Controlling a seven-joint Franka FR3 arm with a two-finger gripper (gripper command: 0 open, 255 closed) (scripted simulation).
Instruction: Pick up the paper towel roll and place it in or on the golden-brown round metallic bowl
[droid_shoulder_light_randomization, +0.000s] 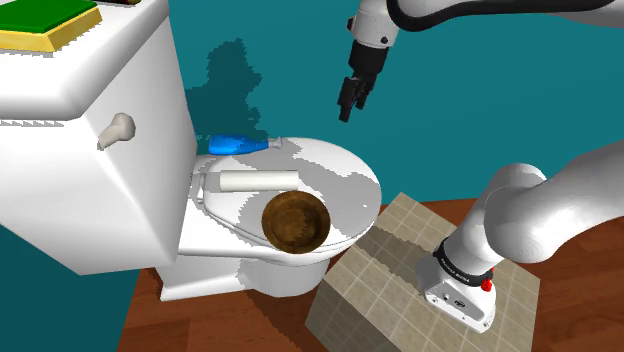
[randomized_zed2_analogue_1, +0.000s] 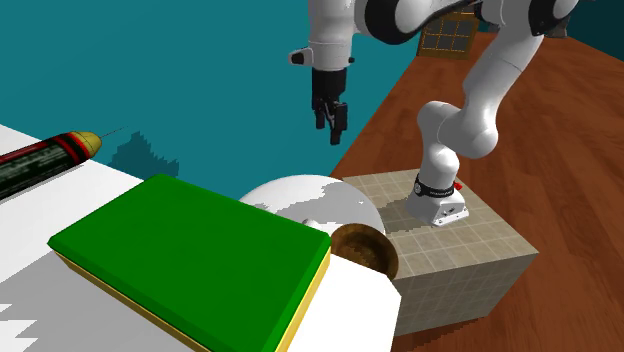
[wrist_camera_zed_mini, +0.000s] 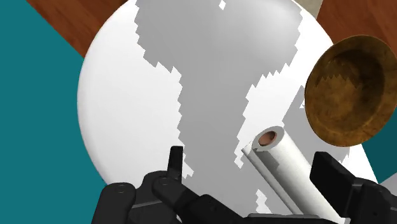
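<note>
**Task item.** The white cylindrical paper towel roll (droid_shoulder_light_randomization: 255, 181) with a brown core lies on its side on the closed white toilet lid (droid_shoulder_light_randomization: 340, 165), untouched. It sits below the all-black two-finger gripper (droid_shoulder_light_randomization: 349, 103), well apart from it in height.

**Gripper.** The fingers (wrist_camera_zed_mini: 175, 159) stand wide apart and hold nothing. In the wrist view the roll lies between them but off centre, close to one finger. Its axis runs at a slant to the line along which the fingers close.

**Target.** The golden-brown round metallic bowl (wrist_camera_zed_mini: 350, 89) rests on the same lid, near the roll's open end and out past the finger on the roll's side. A small gap shows between the roll and the bowl.

**Other items.** A blue object (droid_shoulder_light_randomization: 240, 145) lies on the lid beyond the roll, farther from the gripper. It is judged to be clear of the approach.

**Assessment.** The step in hand appears to be the approach before the grasp. To do it well:
- The hand should move sideways until the roll's mid-length sits midway between the fingers.
- The wrist should turn until the closing line crosses the roll's axis squarely.
- Only then should the hand descend, keeping the opening wide until both pads flank the roll's widest part.

**Risks.**
- A cylinder on a domed lid will likely roll if one finger touches it first.
- The finger on the bowl's side must stay clear of the bowl's rim.
</note>
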